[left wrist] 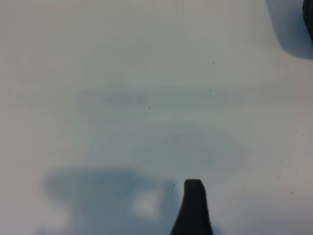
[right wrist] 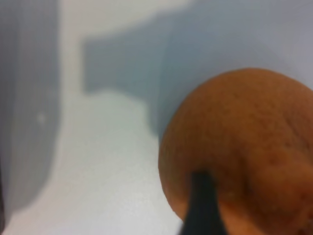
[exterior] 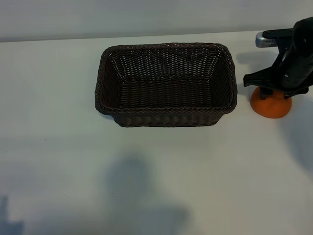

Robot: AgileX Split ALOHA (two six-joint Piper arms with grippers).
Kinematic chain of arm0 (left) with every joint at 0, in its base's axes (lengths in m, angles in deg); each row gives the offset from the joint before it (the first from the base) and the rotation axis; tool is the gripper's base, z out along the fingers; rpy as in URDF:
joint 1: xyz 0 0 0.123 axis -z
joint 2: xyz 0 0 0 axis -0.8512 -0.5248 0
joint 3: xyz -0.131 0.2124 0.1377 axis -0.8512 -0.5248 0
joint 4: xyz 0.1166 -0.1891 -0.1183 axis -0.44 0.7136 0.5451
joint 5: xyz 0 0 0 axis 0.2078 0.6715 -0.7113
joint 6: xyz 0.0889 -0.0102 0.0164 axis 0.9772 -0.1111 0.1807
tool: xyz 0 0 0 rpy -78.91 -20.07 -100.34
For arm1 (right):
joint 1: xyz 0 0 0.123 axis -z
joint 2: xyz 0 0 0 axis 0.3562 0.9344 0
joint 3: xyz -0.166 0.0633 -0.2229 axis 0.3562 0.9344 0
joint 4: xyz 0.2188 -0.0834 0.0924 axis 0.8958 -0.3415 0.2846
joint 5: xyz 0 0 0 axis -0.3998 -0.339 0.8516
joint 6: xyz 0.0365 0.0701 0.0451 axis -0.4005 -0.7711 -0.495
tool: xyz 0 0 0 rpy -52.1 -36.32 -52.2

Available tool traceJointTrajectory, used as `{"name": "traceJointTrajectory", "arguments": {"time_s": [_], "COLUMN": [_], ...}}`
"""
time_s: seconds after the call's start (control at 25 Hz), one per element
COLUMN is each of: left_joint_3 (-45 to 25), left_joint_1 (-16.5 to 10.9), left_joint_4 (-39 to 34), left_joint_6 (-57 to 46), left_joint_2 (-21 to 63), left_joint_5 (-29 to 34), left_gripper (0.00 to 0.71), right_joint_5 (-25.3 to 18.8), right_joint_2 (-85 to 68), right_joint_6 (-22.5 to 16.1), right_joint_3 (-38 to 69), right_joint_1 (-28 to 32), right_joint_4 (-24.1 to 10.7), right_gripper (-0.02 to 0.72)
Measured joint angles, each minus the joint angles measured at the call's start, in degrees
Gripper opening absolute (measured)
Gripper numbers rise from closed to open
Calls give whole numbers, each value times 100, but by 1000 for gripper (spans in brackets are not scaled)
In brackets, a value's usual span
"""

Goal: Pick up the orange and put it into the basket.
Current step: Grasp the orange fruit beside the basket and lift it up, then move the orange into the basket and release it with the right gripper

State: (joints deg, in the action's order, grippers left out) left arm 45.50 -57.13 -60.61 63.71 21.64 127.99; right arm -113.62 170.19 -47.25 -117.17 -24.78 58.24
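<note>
Right gripper (exterior: 272, 92) is down on top of the orange (exterior: 272, 106), a fingertip (right wrist: 201, 203) pressed against the peel; whether the jaws have actually clamped it, I cannot tell, since the arm hides the fruit's upper half. The orange sits on the table (exterior: 156, 171) just beside the basket (exterior: 166, 117). Left gripper (left wrist: 193, 208) hangs open, barely showing.

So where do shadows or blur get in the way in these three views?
Exterior view: soft shadows lie on the table in front of the basket. Left wrist view: mostly bare table with a blurred shadow. Right wrist view: the orange takes up the lower right, out of focus.
</note>
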Motion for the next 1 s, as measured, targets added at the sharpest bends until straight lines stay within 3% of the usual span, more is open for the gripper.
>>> {"name": "traceJointTrajectory", "arguments": {"time_s": [0.12, 0.2, 1.0], "left_joint_3": [0, 0, 0], "left_joint_1": [0, 0, 0], "left_joint_4": [0, 0, 0], "left_joint_6": [0, 0, 0], "left_joint_2": [0, 0, 0], "left_joint_5": [0, 0, 0], "left_gripper": [593, 593, 593], "right_joint_5": [-11, -26, -899], "right_joint_2": [28, 28, -1417], "right_joint_6": [0, 13, 288], "right_joint_3": [0, -12, -12], "right_joint_1": [0, 0, 0], "right_joint_4": [1, 1, 52], "right_gripper": [174, 93, 79]}}
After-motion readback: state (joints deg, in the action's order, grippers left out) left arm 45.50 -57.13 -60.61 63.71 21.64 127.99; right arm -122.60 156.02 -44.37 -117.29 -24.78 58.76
